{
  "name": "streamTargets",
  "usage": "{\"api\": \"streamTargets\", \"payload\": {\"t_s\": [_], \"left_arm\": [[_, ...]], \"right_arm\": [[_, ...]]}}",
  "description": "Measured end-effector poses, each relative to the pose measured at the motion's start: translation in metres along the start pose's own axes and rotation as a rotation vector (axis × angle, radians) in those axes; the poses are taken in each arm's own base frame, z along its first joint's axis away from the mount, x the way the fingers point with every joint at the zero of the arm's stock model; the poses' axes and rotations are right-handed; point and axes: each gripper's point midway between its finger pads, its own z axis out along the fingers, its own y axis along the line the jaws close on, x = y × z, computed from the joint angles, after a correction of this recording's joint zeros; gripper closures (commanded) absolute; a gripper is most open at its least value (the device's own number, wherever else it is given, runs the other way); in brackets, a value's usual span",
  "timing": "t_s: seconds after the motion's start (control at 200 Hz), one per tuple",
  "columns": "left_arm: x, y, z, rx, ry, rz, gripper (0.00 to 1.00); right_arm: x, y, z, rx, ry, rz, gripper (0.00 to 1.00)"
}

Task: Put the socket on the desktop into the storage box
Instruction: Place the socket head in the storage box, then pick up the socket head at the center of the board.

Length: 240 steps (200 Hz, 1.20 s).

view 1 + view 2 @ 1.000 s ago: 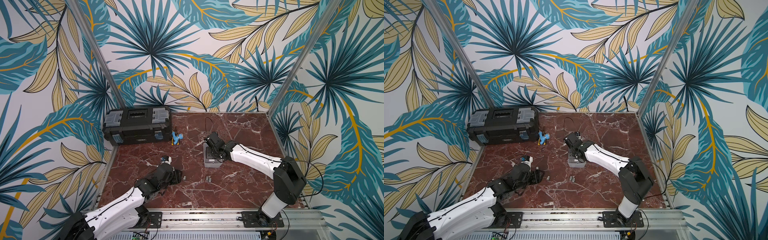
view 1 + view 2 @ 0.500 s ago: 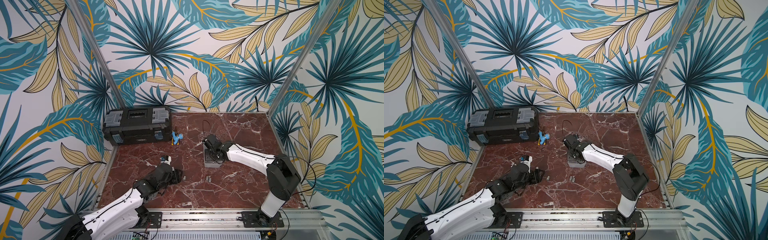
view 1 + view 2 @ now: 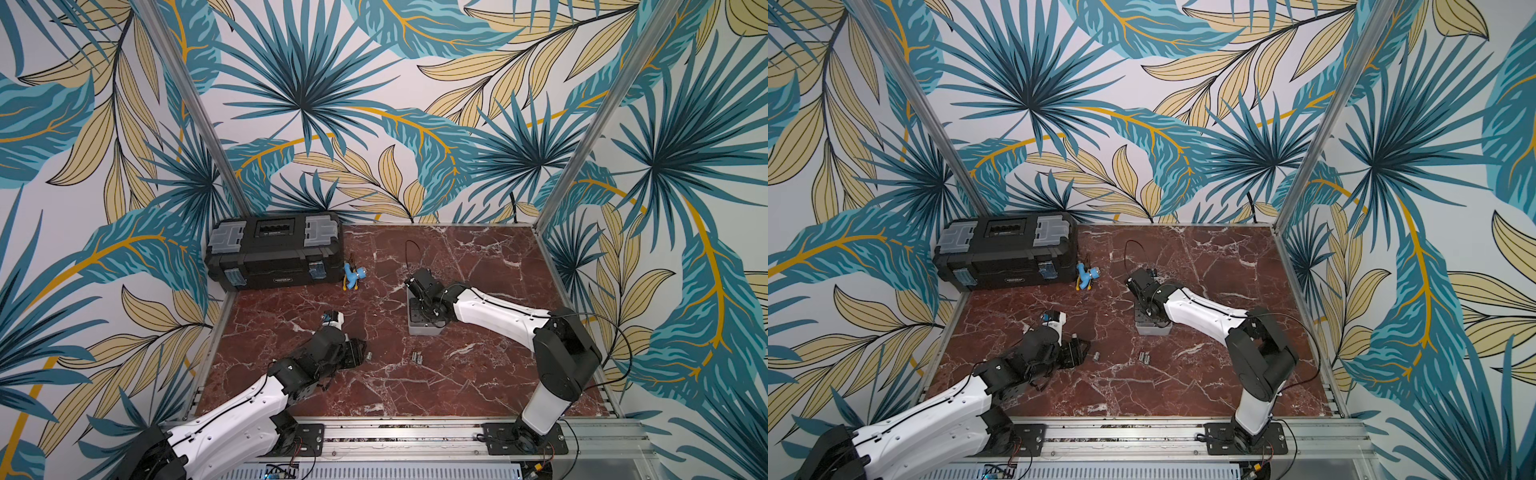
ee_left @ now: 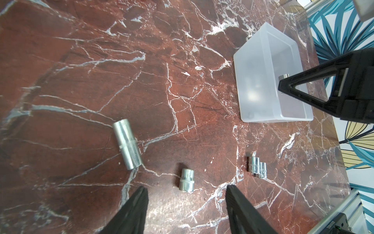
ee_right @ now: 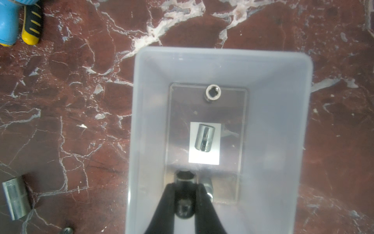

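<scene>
The translucent storage box (image 3: 424, 330) (image 3: 1152, 329) stands mid-desktop. My right gripper (image 5: 185, 186) hangs over it, shut on a dark socket (image 5: 185, 178) held at about the level of the rim. Three more sockets are in the box: one upright (image 5: 213, 92), one lying on the white label (image 5: 204, 137), one below my fingers (image 5: 208, 188). My left gripper (image 4: 186, 188) is open and low over the desktop (image 3: 478, 374). A short socket (image 4: 187, 180) (image 3: 368, 355) lies just ahead of its tips. A long socket (image 4: 128, 144) and a touching pair (image 4: 257, 167) (image 3: 417, 358) lie nearby.
A black toolbox (image 3: 274, 253) sits at the back left corner, with a blue toy figure (image 3: 353, 276) and a yellow-handled tool (image 5: 32, 24) beside it. Aluminium rails (image 3: 395, 432) edge the desktop in front, and patterned walls close the other sides.
The right arm has shifted slightly leftward over the storage box, still holding its socket. The left arm has barely moved.
</scene>
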Motion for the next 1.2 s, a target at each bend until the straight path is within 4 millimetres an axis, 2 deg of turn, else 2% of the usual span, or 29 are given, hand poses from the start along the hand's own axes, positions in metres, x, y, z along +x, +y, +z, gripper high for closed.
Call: {"api": "streamTargets", "payload": {"t_s": [0.045, 0.115, 0.215, 0.31, 0.486, 0.611, 0.921, 1.047, 1.202], "left_arm": [[0.000, -0.001, 0.000, 0.003, 0.002, 0.000, 0.35], [0.001, -0.001, 0.000, 0.006, 0.005, 0.000, 0.35], [0.002, -0.001, 0.000, 0.009, 0.009, 0.000, 0.35], [0.002, -0.002, 0.000, 0.013, 0.014, 0.001, 0.35], [0.006, -0.004, 0.001, 0.019, 0.026, 0.009, 0.35], [0.015, -0.007, 0.002, 0.018, 0.051, 0.042, 0.35], [0.047, -0.004, 0.015, -0.066, 0.170, 0.137, 0.41], [0.052, -0.007, 0.022, -0.101, 0.205, 0.173, 0.43], [0.048, -0.014, 0.027, -0.131, 0.207, 0.206, 0.45]], "right_arm": [[0.000, 0.000, 0.000, 0.000, 0.001, 0.000, 0.94], [0.000, 0.000, 0.000, -0.003, 0.002, 0.000, 0.74], [0.000, 0.001, -0.002, -0.008, 0.001, 0.001, 0.54], [-0.004, 0.003, -0.010, -0.023, -0.018, 0.005, 0.46], [-0.016, 0.006, -0.034, -0.065, -0.071, 0.016, 0.47], [-0.020, 0.014, -0.053, -0.102, -0.107, 0.013, 0.54], [0.001, 0.051, -0.087, -0.192, -0.153, -0.073, 0.72], [0.004, 0.049, -0.092, -0.194, -0.163, -0.079, 0.76], [0.005, 0.044, -0.097, -0.190, -0.178, -0.074, 0.78]]}}
